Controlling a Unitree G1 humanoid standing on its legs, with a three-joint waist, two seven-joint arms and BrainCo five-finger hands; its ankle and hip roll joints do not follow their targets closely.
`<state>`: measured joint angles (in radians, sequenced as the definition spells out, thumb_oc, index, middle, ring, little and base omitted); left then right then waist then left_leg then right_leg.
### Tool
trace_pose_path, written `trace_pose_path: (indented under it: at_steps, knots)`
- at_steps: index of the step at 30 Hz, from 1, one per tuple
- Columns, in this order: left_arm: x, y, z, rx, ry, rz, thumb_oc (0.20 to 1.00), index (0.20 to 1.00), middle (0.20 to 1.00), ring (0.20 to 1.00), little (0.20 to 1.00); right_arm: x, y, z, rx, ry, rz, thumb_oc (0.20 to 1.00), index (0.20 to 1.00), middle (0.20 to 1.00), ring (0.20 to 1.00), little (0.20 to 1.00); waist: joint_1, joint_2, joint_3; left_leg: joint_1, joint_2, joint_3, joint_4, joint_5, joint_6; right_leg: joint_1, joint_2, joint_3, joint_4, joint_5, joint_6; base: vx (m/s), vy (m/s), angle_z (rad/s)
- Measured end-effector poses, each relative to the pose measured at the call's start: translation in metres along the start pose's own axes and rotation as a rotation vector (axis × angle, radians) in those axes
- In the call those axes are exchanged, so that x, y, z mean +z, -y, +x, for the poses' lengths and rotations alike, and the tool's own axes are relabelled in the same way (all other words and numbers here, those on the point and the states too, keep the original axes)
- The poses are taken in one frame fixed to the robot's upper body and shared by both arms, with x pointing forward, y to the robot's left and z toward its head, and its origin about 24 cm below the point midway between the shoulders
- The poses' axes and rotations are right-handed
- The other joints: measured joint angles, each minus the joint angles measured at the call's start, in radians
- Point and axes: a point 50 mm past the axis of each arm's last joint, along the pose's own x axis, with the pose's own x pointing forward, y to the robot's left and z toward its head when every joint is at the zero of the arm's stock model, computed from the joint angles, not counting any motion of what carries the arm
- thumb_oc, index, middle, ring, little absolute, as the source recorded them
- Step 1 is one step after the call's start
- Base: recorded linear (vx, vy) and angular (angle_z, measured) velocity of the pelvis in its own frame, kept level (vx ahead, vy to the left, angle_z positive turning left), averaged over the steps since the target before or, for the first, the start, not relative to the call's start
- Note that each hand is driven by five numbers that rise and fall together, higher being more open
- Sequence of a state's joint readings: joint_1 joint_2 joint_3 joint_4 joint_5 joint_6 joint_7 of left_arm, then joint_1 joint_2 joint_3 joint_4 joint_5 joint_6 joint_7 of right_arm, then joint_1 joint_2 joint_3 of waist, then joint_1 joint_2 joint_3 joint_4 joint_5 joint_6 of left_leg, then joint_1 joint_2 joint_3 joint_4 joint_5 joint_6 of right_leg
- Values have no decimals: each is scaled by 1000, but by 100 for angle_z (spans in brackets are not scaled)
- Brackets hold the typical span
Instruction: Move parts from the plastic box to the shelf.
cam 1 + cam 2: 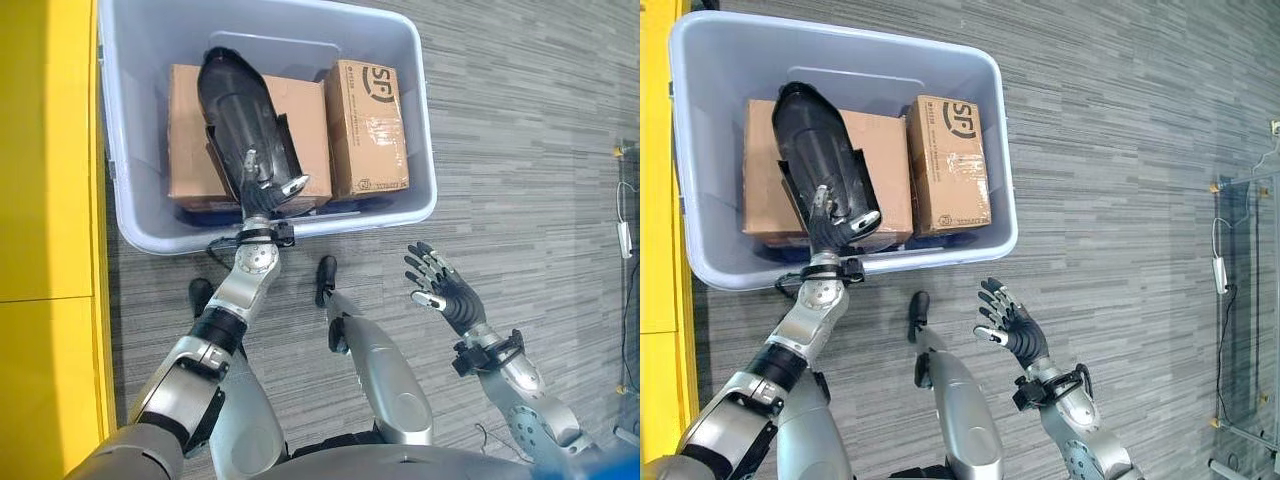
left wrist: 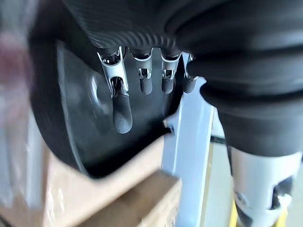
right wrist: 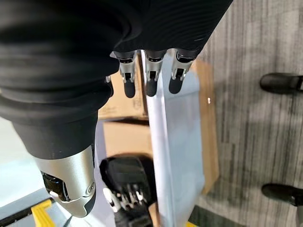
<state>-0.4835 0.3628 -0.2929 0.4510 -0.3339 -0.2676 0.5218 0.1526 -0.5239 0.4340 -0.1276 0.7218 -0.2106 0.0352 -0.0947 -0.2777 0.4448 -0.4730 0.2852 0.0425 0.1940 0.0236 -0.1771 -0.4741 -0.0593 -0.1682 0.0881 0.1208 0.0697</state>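
Observation:
A grey plastic box (image 1: pixel 425 150) stands on the floor in front of me. Inside lie a wide cardboard box (image 1: pixel 185 140) and a narrower one (image 1: pixel 365 130) beside it. A long glossy black part (image 1: pixel 232 95) sits tilted over the wide carton. My left hand (image 1: pixel 264 182) reaches over the box's near rim and its fingers (image 2: pixel 122 111) lie straight against the black part (image 2: pixel 75 123). My right hand (image 1: pixel 442 288) hovers over the carpet outside the box's near right corner, fingers spread and holding nothing.
A yellow surface (image 1: pixel 40 200) runs along the left side, close to the plastic box. Grey striped carpet (image 1: pixel 530 130) covers the floor to the right. A glass-and-metal stand (image 1: pixel 1240 300) sits at the far right edge.

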Motion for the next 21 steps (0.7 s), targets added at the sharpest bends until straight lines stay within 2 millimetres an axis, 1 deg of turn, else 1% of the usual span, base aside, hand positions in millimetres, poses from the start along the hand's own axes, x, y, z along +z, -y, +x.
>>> trace_pose_path:
  at_steps: [1, 4, 11, 12, 15, 17, 21]
  knots:
    - [1, -4, 1, 11, 6, 0, 1000, 1000, 1000, 1000, 1000, 0, 0, 0, 1, 0, 0, 1000, 1000, 1000, 1000, 1000, 6, 1, 1, -1, -3, -2, 0, 1, 1, 0, -3, -1, 1, -5, 7, 2, -4, 6]
    - [13, -9, -2, 20, 58, -38, 1000, 1000, 1000, 1000, 1000, 0, 0, 0, -3, -4, 0, 1000, 1000, 1000, 1000, 1000, 5, 3, 2, -5, -11, -3, -1, 4, 6, 0, -12, -6, 2, -5, 7, 1, 6, 8]
    - [41, 0, -3, -19, 175, -108, 1000, 1000, 1000, 1000, 1000, 1, 1, 1, -6, 3, 2, 1000, 1000, 1000, 1000, 1000, 18, 11, 8, -9, -14, -9, 1, 5, 7, -2, -14, -9, 5, -5, 7, -1, 1, 2]
    - [43, 0, -2, -19, 180, -112, 1000, 1000, 1000, 1000, 1000, 3, 2, 1, -10, 9, 0, 1000, 1000, 1000, 1000, 1000, 18, 16, 12, -9, -14, -9, 1, 5, 7, -2, -14, -9, 5, -5, 7, 0, 0, 0]
    - [46, 6, -1, -18, 188, -133, 1000, 1000, 1000, 1000, 1000, 3, 2, 1, -12, 11, 0, 1000, 1000, 1000, 1000, 1000, 15, 17, 13, -11, -14, -10, 3, 7, 8, -11, -14, -9, 20, -2, 3, -35, 3, 0]
    - [51, 7, 3, -1, 202, -142, 1000, 1000, 1000, 1000, 1000, 3, 1, 1, -12, 12, -1, 1000, 1000, 1000, 1000, 1000, 8, 17, 13, -15, -14, -13, 6, 5, 9, -16, -15, -9, 28, -11, 11, 32, -8, 1]
    - [45, 2, 12, 71, 171, -125, 1000, 1000, 1000, 1000, 1000, 3, 1, 1, -16, 9, 0, 1000, 1000, 1000, 1000, 1000, -1, 17, 13, -16, -12, -16, 9, 5, 10, -16, -13, -9, 30, -11, 12, 0, 0, 0]
